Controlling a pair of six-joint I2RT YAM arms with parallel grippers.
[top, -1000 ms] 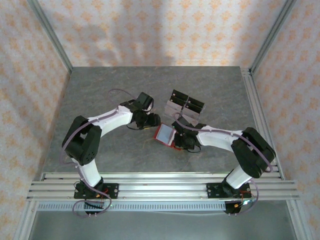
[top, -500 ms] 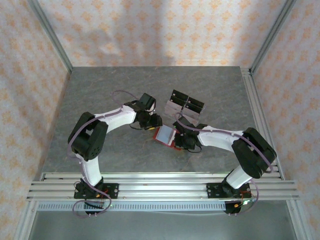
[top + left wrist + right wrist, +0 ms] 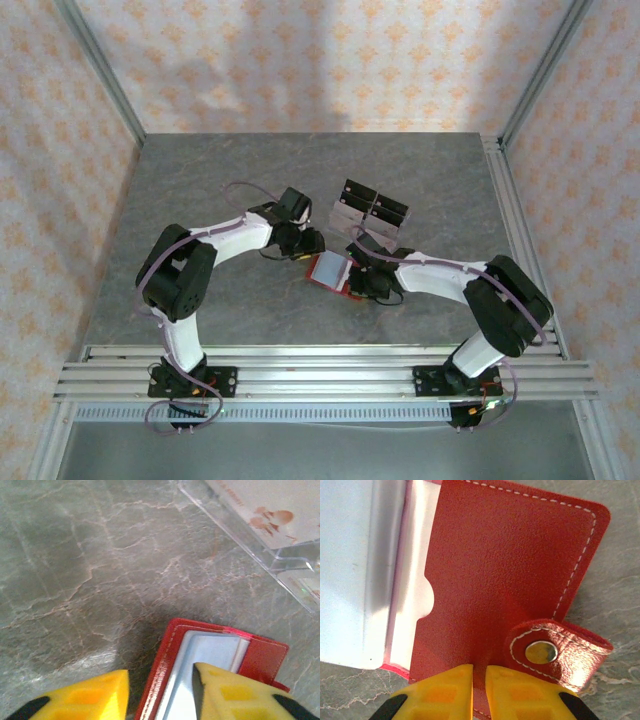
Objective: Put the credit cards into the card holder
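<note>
Wallet (image 3: pixel 328 268): red grained cover with white stitching, lying open near the middle of the tabletop (image 3: pixel 220 180), between the two hands. The lining is pale grey and smooth, under a glossy pocket with a half-round notch. The snap tab (image 3: pixel 555 652) is rounded and carries a metal stud.

Right hand (image 3: pixel 479 670): yellow fingers pressed almost together, pinching the edge of the red cover beside the tab.

Left hand (image 3: pixel 160 680): yellow fingers spread, straddling the wallet's red border, one over bare tabletop and one over the lining. Contact cannot be confirmed.

Cards (image 3: pixel 350 205): thin flat rectangles, some black, others pale with reddish print, side by side just beyond the wallet, in a clear plastic tray (image 3: pixel 290 565).

Tabletop: grey, matte, veined like marble. Aluminium rails (image 3: pixel 320 365) run along the near edge. The walls (image 3: pixel 300 60) have pale paper with an orange motif.
</note>
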